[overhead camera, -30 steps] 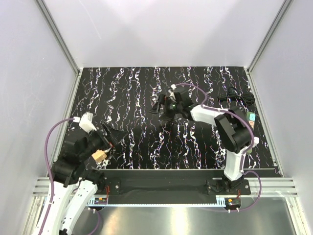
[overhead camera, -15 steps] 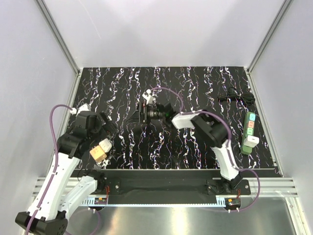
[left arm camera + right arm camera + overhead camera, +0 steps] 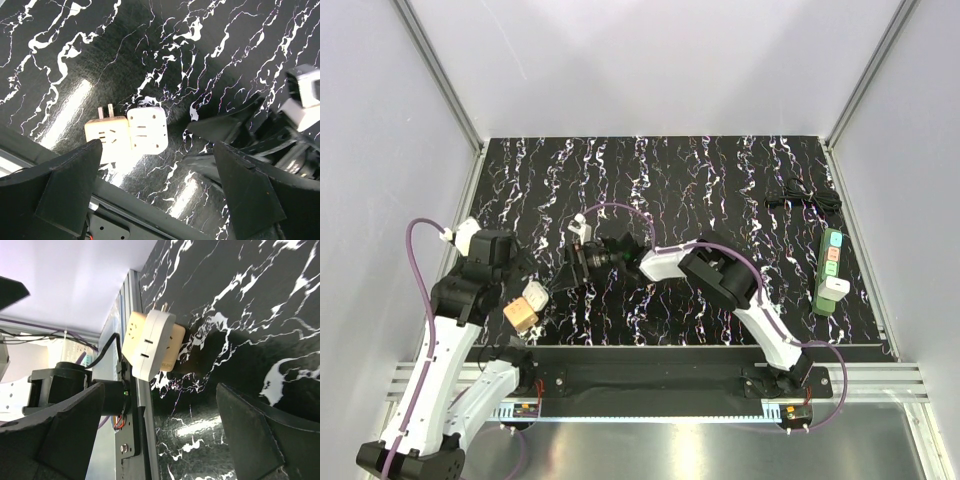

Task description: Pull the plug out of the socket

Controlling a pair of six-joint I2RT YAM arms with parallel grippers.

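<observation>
**Change since the earlier frame.** The right arm is now reaching much further left than a second ago. The right fingers, then over the middle of the counter, are now hanging over its near-left part. The green power strip, which the arm was partly covering, is now lying in open view. The left arm has brought its elbow down and forward.

**Task item.** The green power strip is lying along the right edge of the counter, its long axis running near to far. A white plug is sitting on its near end. A coil of black cable is lying beyond the strip's far end, apart from it.

**Fingers.** The left fingers are spread wide with nothing between them, and so are the right fingers. Both sets are hovering close together over a white cube adapter joined to a tan adapter at the near left.

**Governing relation.** The strip is lying well apart from both sets of fingers, off to their right. The right arm's base is standing nearer to it, so in my judgement that arm is the better placed to reach it.

**Not determinable.**
- Whether the plug is fully seated is too small to tell.
- The strip's outlet holes are not making out at this size.
- Neither wrist view is showing the strip.
</observation>
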